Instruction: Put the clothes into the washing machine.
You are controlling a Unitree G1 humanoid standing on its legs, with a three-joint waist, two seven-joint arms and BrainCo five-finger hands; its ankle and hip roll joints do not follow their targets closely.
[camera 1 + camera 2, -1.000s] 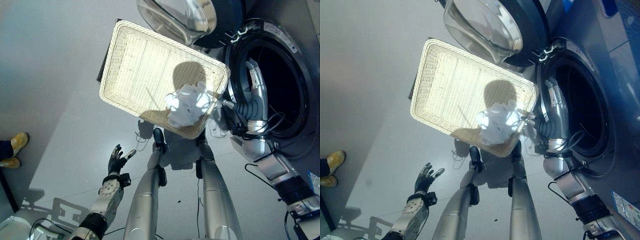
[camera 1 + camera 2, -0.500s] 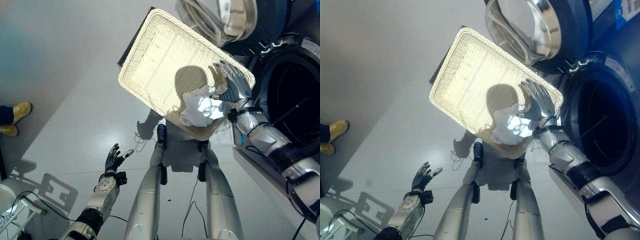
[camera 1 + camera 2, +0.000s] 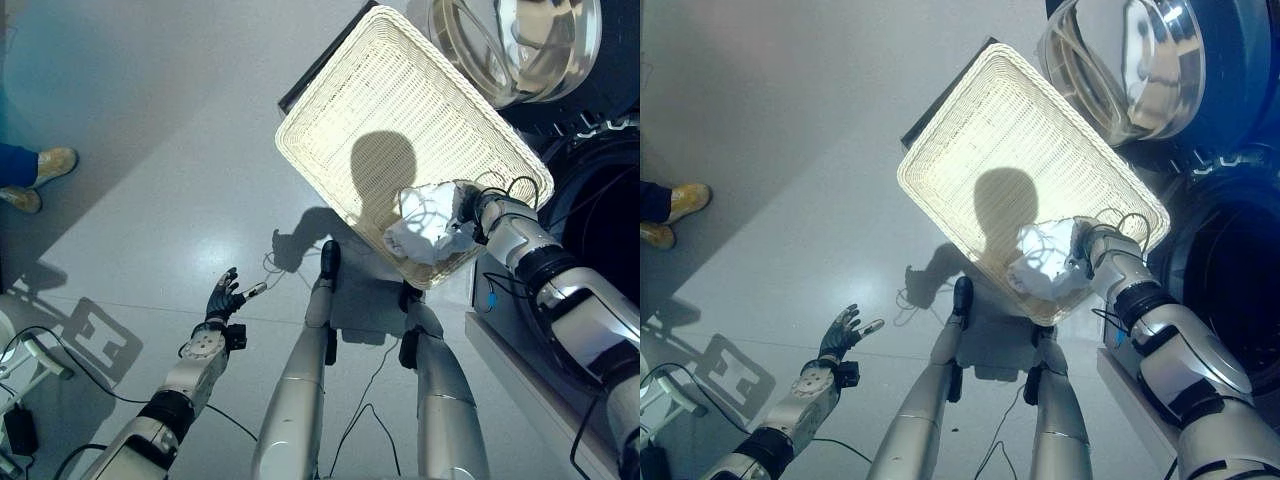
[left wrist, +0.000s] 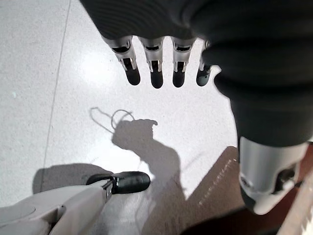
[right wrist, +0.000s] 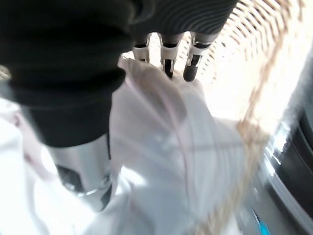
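A crumpled white cloth (image 3: pixel 428 234) lies in the near right corner of a shallow cream wicker basket (image 3: pixel 400 90) on the floor. My right hand (image 3: pixel 467 208) has come in from the right and rests on the cloth. In the right wrist view its fingers (image 5: pixel 166 61) stretch straight over the white fabric (image 5: pixel 176 147), with the thumb (image 5: pixel 83 171) apart on the other side. The washing machine's dark drum opening (image 3: pixel 610 190) is at the right, beside the basket. My left hand (image 3: pixel 222 300) hangs open low over the floor, fingers (image 4: pixel 154 73) spread, holding nothing.
The washer's round glass door (image 3: pixel 510 45) stands swung open just beyond the basket's far corner. A person's yellow shoes (image 3: pixel 40 170) stand at the far left on the grey floor. A dark flat edge (image 3: pixel 320 70) shows under the basket's left side.
The camera has shifted. My right hand came from in front of the drum opening, passed over the basket's corner and now lies on the white cloth. The left hand stayed low and open.
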